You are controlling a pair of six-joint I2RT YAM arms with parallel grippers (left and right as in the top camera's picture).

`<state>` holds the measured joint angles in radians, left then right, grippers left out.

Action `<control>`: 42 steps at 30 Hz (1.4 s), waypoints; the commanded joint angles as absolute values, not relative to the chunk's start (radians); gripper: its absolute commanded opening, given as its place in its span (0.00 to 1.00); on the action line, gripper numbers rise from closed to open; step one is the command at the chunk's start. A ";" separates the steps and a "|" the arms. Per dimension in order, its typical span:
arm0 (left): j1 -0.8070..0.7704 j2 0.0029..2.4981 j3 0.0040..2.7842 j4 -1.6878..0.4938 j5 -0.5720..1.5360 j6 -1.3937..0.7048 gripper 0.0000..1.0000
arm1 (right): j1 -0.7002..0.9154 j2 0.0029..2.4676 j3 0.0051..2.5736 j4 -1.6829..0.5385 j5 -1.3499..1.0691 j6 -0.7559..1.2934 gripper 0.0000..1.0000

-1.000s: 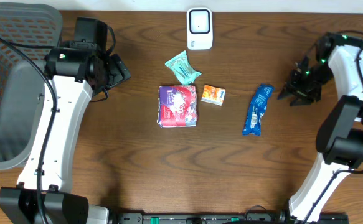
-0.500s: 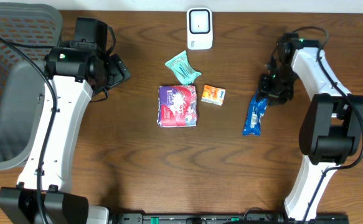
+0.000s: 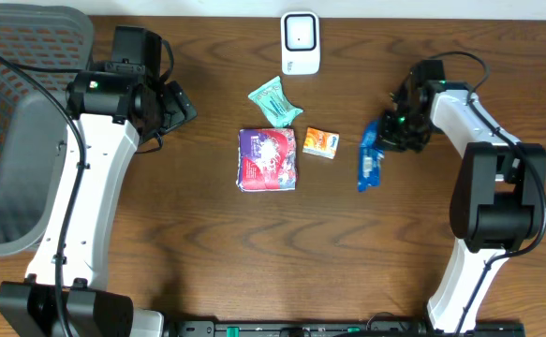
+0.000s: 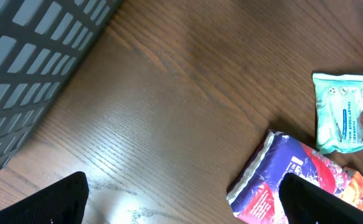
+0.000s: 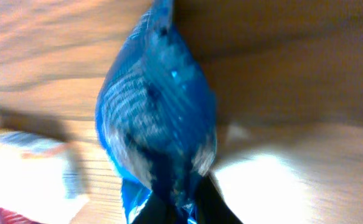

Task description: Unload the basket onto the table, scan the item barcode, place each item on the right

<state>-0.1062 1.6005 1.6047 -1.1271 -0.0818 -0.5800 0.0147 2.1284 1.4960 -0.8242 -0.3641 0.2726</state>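
The overhead camera looks straight down on the whole table (image 3: 207,243), with the basket (image 3: 10,56) at its left edge. The left wrist camera looks steeply down on the wood from well above, taking in the basket wall, the purple packet (image 4: 293,174) and the green tissue pack (image 4: 343,112), all shared with the overhead. The right wrist camera sits very close to the blue packet (image 5: 156,124), blurred, which also shows from above.

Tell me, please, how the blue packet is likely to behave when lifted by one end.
The blue packet will probably hang limp: its film looks thin and creased. It seems light, being a slim pouch. The glossy wrap may slip in the right gripper, which pinches only one end.
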 commanded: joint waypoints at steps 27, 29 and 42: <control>-0.103 1.600 1.608 -1.133 -0.094 -0.588 0.97 | 0.109 2.153 1.397 -0.712 -0.388 0.424 0.73; -0.103 1.600 1.608 -1.133 -0.094 -0.588 0.98 | 0.114 2.153 1.372 -0.675 -0.398 0.430 0.55; -0.103 1.600 1.608 -1.133 -0.094 -0.588 0.98 | 0.093 2.118 1.571 -0.817 -0.373 0.349 0.01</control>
